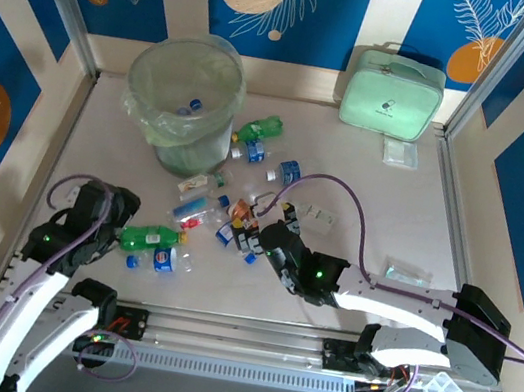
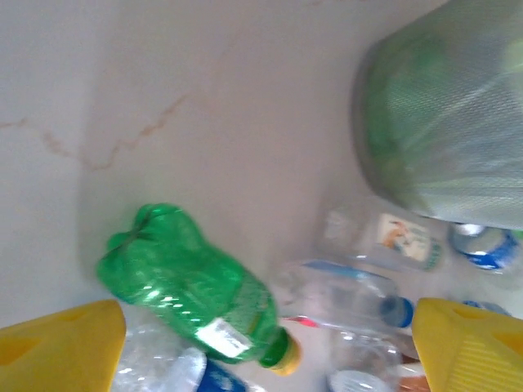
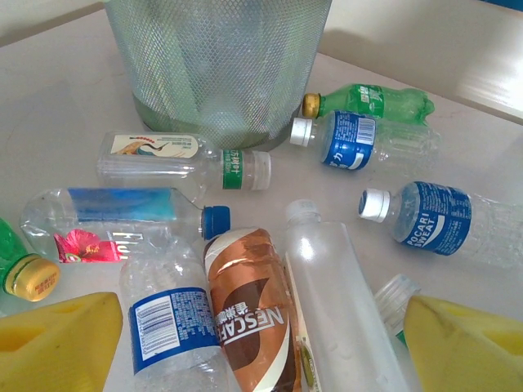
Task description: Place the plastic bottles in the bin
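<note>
Most of the job was undone: roughly 12 bottles (image 1: 194, 213) lay loose on the table (image 1: 372, 205), scattered from the foot of the bin (image 1: 143, 99) toward the 2 arms. Inside the bin, at least 2 blue-capped bottles (image 1: 194, 103) showed through the pale green liner, so I judged the task to be barely begun. The bin stood upright at the far left of the table. 1 green bottle (image 1: 258, 132) and several blue-labelled ones lay just beside its base.

The left tool (image 2: 265, 351) was spread wide and grasped nothing. Its 2 yellow fingers (image 2: 61, 343) stood well apart at either side of its wrist view. A crushed green bottle with a yellow cap (image 2: 192, 290) lay on its side on the table between them, cap toward the camera. Neither finger touched it.

The right tool (image 3: 261, 347) was likewise fully released and empty, and it hung well above the middle of the heap. Between its fingers lay 3 bottles side by side: a blue-labelled clear one (image 3: 172, 327), a brown-labelled one (image 3: 249, 314) and a bare clear one (image 3: 347, 318). No finger was clenched on any of them. Contact at the edges of the fingers could not be made out.
</note>
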